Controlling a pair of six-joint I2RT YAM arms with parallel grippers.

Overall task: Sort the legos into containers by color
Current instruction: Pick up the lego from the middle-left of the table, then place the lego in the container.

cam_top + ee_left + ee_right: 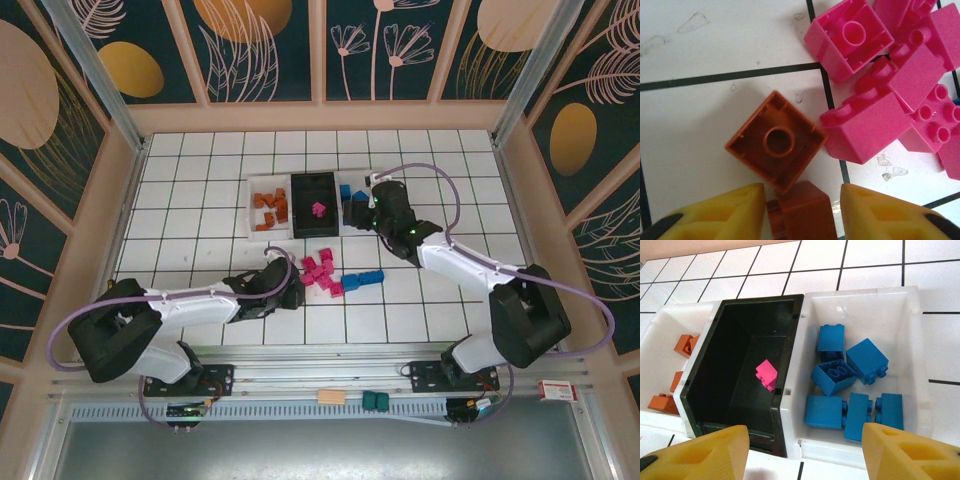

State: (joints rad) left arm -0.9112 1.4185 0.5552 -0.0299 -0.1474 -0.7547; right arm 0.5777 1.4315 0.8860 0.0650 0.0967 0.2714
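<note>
My left gripper (290,293) sits low at the left edge of the loose pile; in its wrist view the yellow fingers (730,210) have closed in on a brown-orange lego (802,212). A second brown-orange lego (776,141) lies upside down just beyond it, touching a pink lego (875,120). Pink legos (320,272) and blue legos (362,281) lie on the table. My right gripper (805,432) hangs open and empty over the containers. The left white bin (665,325) holds orange legos (685,345), the black bin (735,365) one pink lego (766,374), the right white bin (860,295) several blue legos (840,375).
The bin row (297,205) stands at the table's middle back, with the right arm reaching over its right end. A tan block (331,397) and dark green blocks (375,401) rest on the rail near the arm bases. Raised walls frame the tiled table.
</note>
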